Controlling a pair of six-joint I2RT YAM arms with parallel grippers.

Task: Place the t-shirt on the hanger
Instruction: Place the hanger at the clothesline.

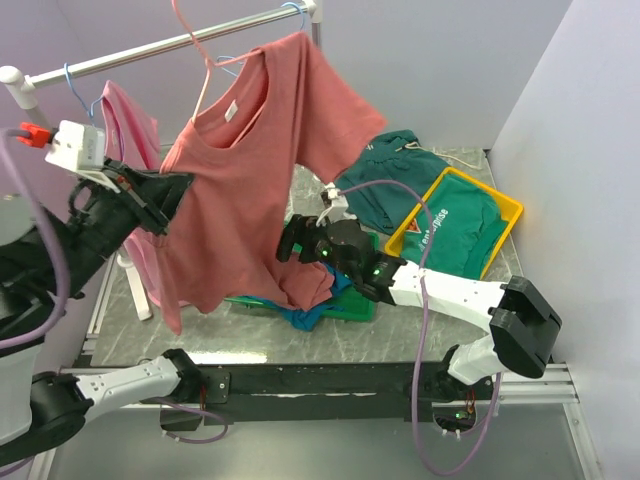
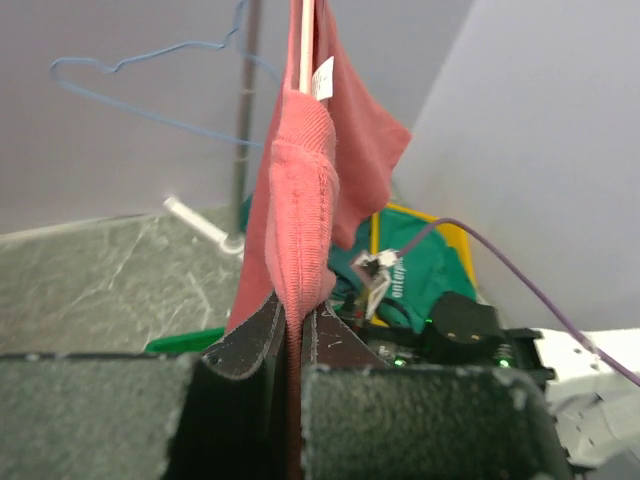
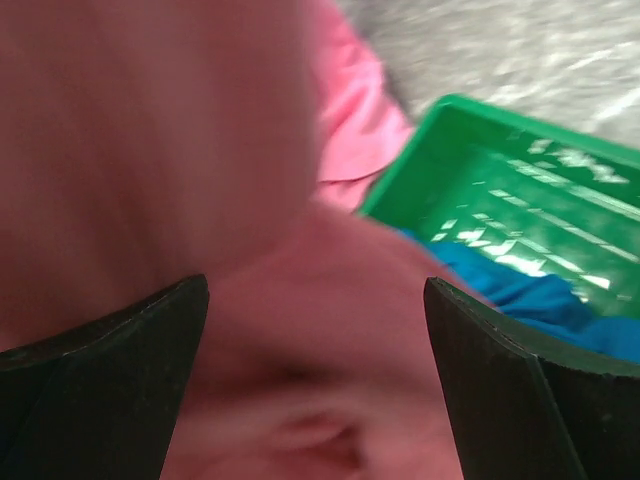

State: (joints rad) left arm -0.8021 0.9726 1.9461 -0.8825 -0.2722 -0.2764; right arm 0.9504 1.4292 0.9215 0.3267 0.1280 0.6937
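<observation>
Holding a fold of the t-shirt [image 1: 245,150], my left jaws are pinched tight on the red cloth, up high over the left side of the desk [image 1: 250,335]. In my left wrist view a thick ribbed edge of the shirt goes down between the two black jaws.

The t-shirt hangs in the air below the rail [image 1: 130,55]. It is tilted, with one shoulder way up near the rail and the other side lower, by my left jaws. The thin pink hanger [image 1: 205,70] goes down into the neck hole, next to the little white tag [image 2: 322,75]. Its hook is up at the rail.

My right jaws are wide open and hold nothing. They sit low, at the bottom of the t-shirt. My right wrist view is blurry, with red cloth right in front of the jaws, and I cannot tell if they touch it.

Under the shirt's bottom is a green tray [image 1: 350,305] with a blue cloth [image 1: 310,318] on it. Far to the right is a yellow tray [image 1: 487,190] with a dark green shirt [image 1: 455,235] inside. A lighter pink shirt [image 1: 125,125] hangs at the left end of the rail, behind my left arm.
</observation>
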